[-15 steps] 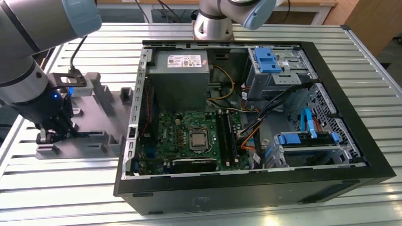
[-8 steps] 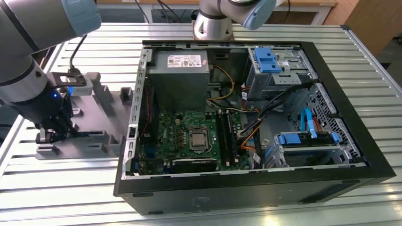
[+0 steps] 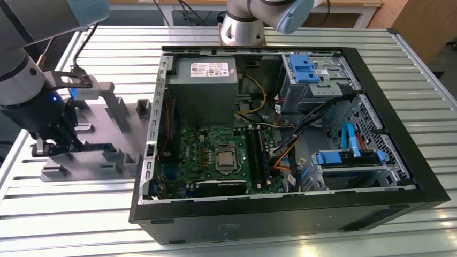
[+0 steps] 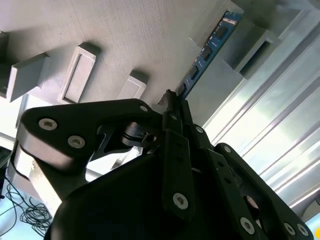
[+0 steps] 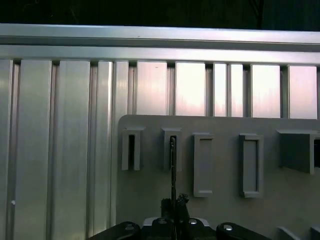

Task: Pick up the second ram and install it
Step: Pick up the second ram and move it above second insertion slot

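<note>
Pinching the ram stick (image 4: 206,54) in gripper (image 4: 173,101) jaws at the fixture (image 4: 125,35); probably light, stiff, fragile: hold by edges.

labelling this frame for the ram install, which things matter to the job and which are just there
Belong to the job:
- second ram, gripped by the jaws, in the grey fixture
- motherboard with its long black slots

Just lying about:
- power supply
- blue drive-bay clip
- cable bundle
- slatted table
</note>
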### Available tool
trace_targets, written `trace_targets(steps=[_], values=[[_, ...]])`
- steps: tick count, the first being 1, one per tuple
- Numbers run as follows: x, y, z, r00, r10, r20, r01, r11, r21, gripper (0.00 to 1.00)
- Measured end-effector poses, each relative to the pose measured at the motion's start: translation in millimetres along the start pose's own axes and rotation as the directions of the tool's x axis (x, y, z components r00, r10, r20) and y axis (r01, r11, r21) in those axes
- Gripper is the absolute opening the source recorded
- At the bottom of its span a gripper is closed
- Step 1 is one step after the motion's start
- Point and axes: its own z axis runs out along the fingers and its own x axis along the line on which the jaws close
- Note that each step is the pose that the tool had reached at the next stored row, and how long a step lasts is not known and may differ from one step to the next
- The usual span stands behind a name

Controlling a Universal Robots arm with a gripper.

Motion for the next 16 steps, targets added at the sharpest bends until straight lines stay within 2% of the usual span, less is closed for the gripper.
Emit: trace_targets(steps=[16], values=[[-2.2,1.3,-70.8,1.0,0.0,0.0,0.0,1.0,0.0,0.14]])
